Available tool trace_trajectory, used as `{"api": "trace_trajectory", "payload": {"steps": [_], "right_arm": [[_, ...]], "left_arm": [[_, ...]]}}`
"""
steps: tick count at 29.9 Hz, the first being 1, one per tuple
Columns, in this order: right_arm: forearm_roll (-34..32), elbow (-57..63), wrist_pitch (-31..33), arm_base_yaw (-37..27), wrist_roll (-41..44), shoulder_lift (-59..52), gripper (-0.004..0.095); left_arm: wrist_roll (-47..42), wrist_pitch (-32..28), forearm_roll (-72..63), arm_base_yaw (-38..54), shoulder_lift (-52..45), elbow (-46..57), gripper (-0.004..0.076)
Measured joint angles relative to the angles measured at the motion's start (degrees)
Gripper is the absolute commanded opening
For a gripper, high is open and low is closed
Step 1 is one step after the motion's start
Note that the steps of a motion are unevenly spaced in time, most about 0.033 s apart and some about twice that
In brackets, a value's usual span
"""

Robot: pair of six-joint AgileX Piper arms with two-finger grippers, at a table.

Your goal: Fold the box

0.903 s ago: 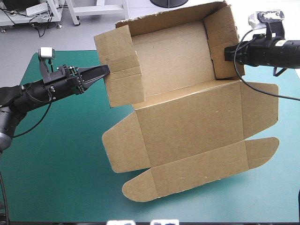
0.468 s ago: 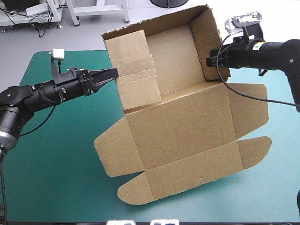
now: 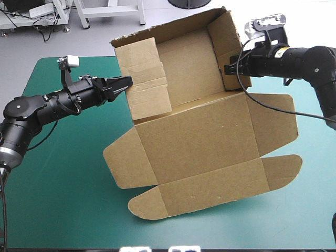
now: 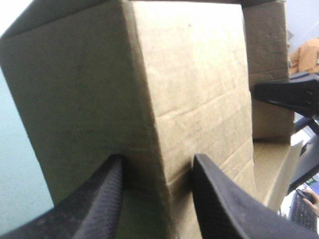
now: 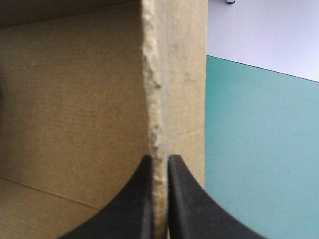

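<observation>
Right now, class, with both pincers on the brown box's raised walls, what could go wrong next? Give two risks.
1. The right pincer nips only the rough edge of the brown box's right wall; a pull could tear the board or slip off.
2. The left pincer straddles the folded left wall, whose flap seems not tucked in, so it may spring open if released.

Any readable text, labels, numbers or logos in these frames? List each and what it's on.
No readable text in any view.
Brown cardboard box: plain board, no print, label or sign on any face that shows.
Teal-green table cover: no markings.
Black left claw and black right claw: no lettering visible.
</observation>
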Motion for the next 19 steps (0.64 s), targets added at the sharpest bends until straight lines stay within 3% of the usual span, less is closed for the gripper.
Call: {"api": "trace_trajectory", "payload": {"steps": [3,6,11,19], "right_arm": [[0.4,0.0,0.4,0.2,0.3,0.0,0.0001],[0.2,0.0,0.4,1.5,1.0,0.0,0.0001],[-3.6,0.0,-1.8,5.9,3.8,0.0,0.0001],[-11.5,0.0,-1.4,11.4,12.2,0.0,0.0001]], "left_arm": [[-0.8,-2.5,1.8,-0.1,0.0,0.0,0.0279],[-1.5,-4.6,3.5,-0.1,0.0,0.0,0.0197],[-2.1,-8.1,6.0,0.0,0.2,0.0,-0.0013],[-4.1,-10.1,14.7,0.1,1.0,-0.4,-0.0009]]}}
